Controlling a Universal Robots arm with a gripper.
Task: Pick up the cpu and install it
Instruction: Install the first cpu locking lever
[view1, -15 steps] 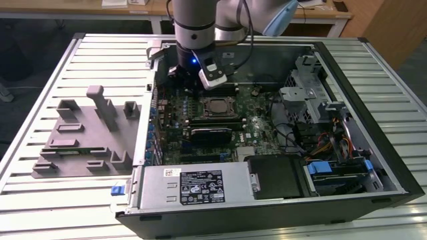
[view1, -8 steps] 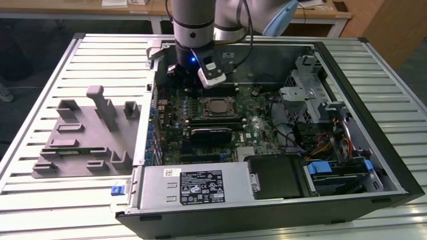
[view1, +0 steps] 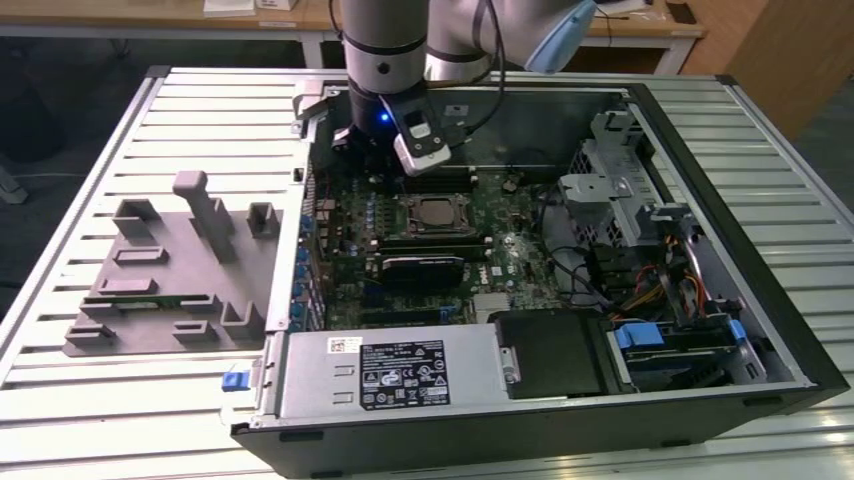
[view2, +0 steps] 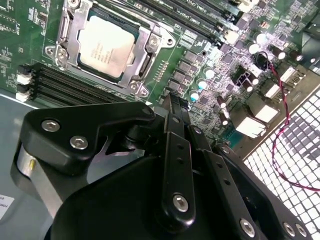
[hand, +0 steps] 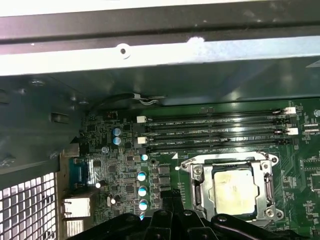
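I find the cpu (view2: 106, 46) lying flat and level inside the socket frame (view2: 65, 30) on the motherboard (view2: 25, 35), silver lid up. The gripper (view2: 173, 107) hangs above the board just beside the socket, its fingers drawn together with nothing between them. I judge the chip light, rigid, smooth-topped and easily damaged underneath, so any hold belongs on two opposite edges of its thin rim.
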